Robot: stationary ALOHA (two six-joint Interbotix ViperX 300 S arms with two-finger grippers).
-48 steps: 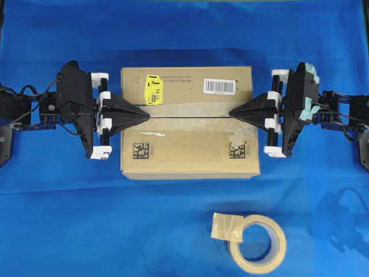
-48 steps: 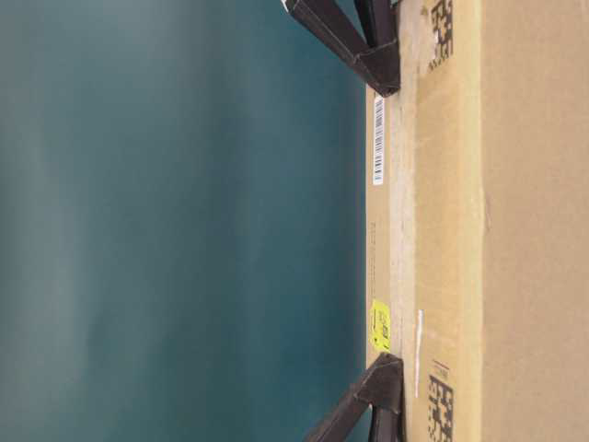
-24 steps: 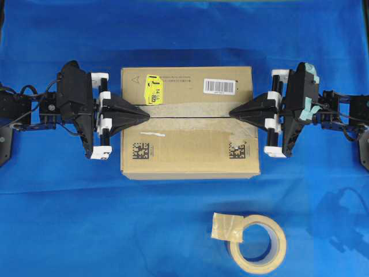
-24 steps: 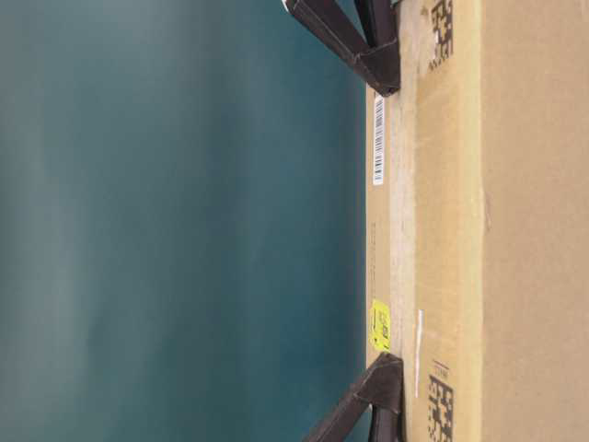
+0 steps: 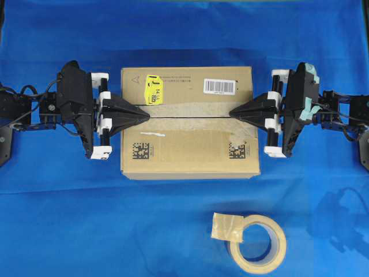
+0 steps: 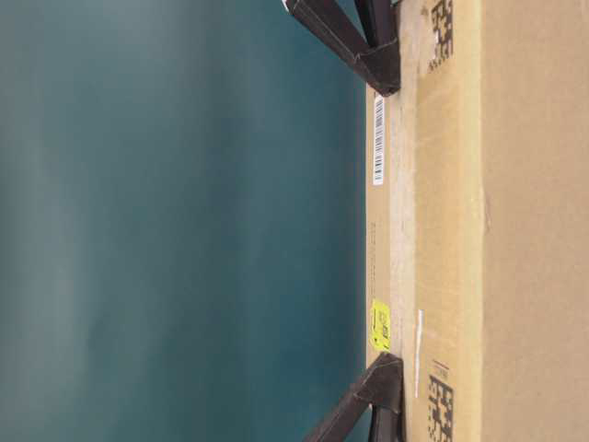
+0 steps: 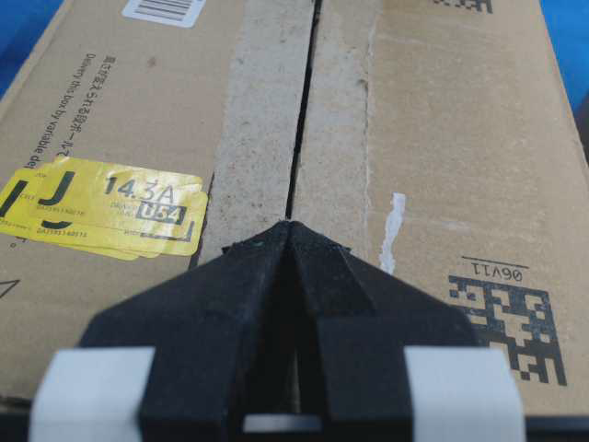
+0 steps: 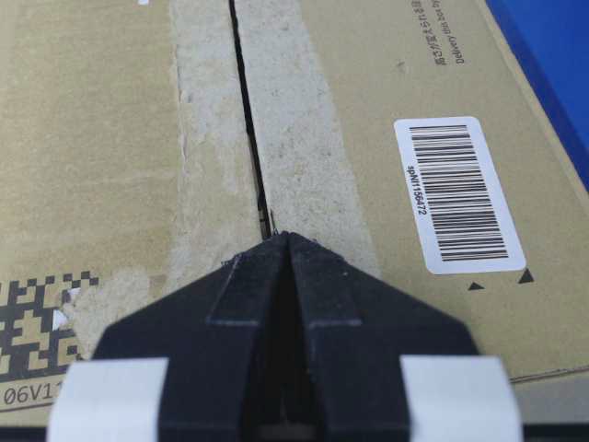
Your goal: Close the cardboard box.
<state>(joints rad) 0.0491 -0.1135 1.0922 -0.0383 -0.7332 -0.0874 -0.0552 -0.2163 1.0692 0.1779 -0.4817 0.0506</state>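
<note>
Overhead, you see the brown rectangular cardboard box (image 5: 187, 121) centred on the blue cloth, flaps down; both there and in the wrist views, left gripper (image 7: 289, 224) jaws are pressed together and right gripper (image 8: 279, 236) jaws nearly so, tips over the seam.

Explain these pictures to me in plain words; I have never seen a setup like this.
Two robot arms face each other across a table covered in blue cloth. One picture looks straight down from above, one looks along table level and appears turned on its side, and two come from cameras mounted on the arms' wrists.

Between the arms lies a cardboard box with its top flaps folded flat, meeting at a seam down the middle. It carries a yellow sticker and a barcode label.

The left end effector is pinched shut to a point, and the right end effector nearly so. Their tips sit over the seam at opposite ends of the box, and neither holds anything.

A tape roll lies apart, nearer the bottom edge of the overhead view.
</note>
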